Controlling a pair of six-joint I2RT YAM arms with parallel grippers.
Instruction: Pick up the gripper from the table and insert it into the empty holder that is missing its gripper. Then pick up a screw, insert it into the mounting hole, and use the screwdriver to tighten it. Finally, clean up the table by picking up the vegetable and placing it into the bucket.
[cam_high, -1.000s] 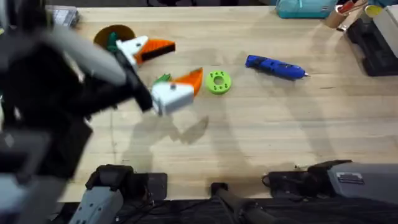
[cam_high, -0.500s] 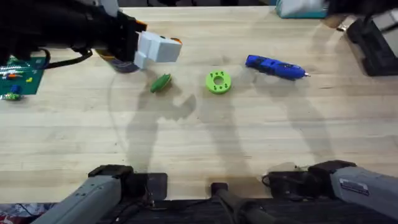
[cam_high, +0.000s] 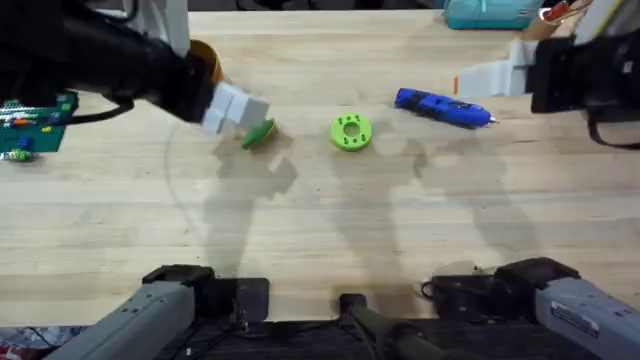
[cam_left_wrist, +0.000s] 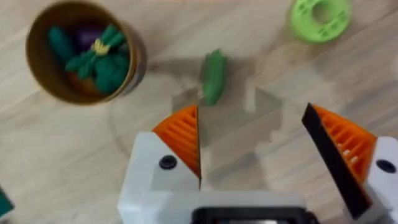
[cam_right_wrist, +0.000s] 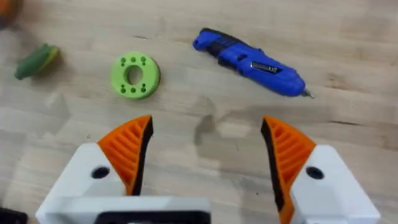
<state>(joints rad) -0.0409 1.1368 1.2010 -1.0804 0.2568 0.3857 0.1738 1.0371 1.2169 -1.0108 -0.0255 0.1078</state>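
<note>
The vegetable (cam_high: 258, 133), a small dark-green leaf shape, lies flat on the wood. My left gripper (cam_high: 238, 108) hovers just up-left of it, open and empty; in the left wrist view the vegetable (cam_left_wrist: 213, 76) lies ahead of the orange pads (cam_left_wrist: 181, 138). The orange bucket (cam_high: 205, 58) stands behind that arm; the bucket (cam_left_wrist: 81, 53) holds toy vegetables. The blue screwdriver (cam_high: 443, 108) lies right of centre. My right gripper (cam_high: 490, 78) hangs open above and right of it, with the screwdriver (cam_right_wrist: 252, 61) ahead of its fingers. The loose gripper, holder and screw are out of view.
A lime-green disc with holes (cam_high: 351, 131) lies between the vegetable and the screwdriver. A green circuit board (cam_high: 35, 118) sits at the left edge. A teal box (cam_high: 490, 12) and a black case (cam_high: 600, 70) are at the back right.
My left gripper swung up to the bucket, then came down and slightly left, close to the vegetable. The right arm has entered at the upper right, near the screwdriver.
</note>
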